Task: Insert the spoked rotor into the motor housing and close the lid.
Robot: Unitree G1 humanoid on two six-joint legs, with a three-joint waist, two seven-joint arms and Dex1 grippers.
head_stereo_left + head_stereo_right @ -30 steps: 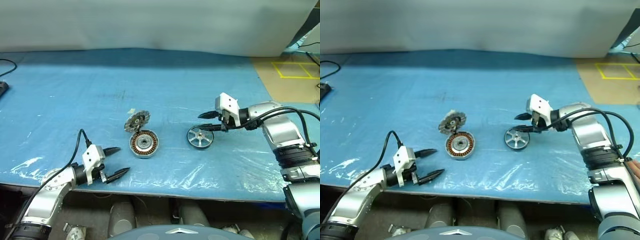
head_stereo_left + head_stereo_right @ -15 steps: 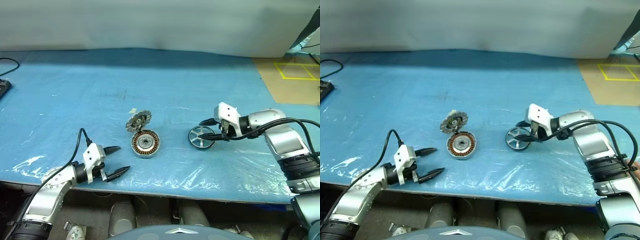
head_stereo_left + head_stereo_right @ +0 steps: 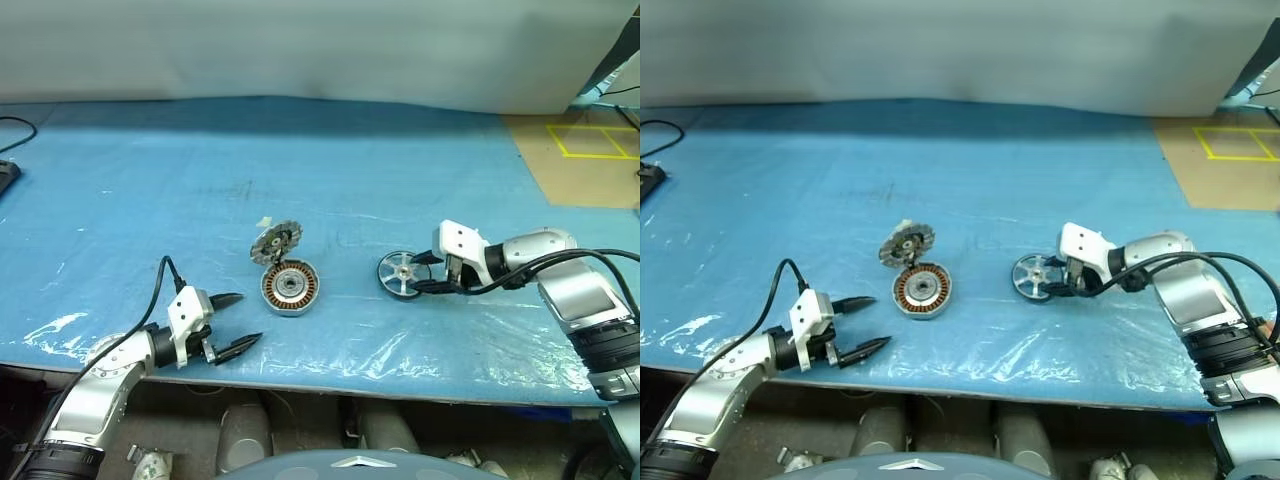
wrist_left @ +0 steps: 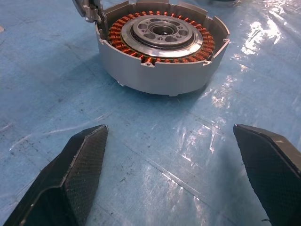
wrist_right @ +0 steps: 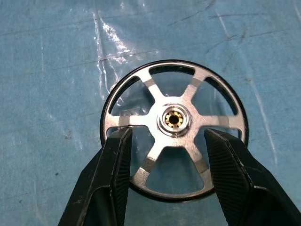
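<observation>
The spoked rotor is found flat on the blue bench, right of the motor housing and the tilted lid, straddled but not gripped by the parted fingers of the right end effector, while the left end effector is held wide open near the bench's front edge.

No words, numbers or labels can be read here — not on the spoked rotor, not on the motor housing, not on the lid, and not on the blue table. Far off past the right gripper, yellow tape lines make boxes on the tan part of the table — a mark, but no writing.
</observation>
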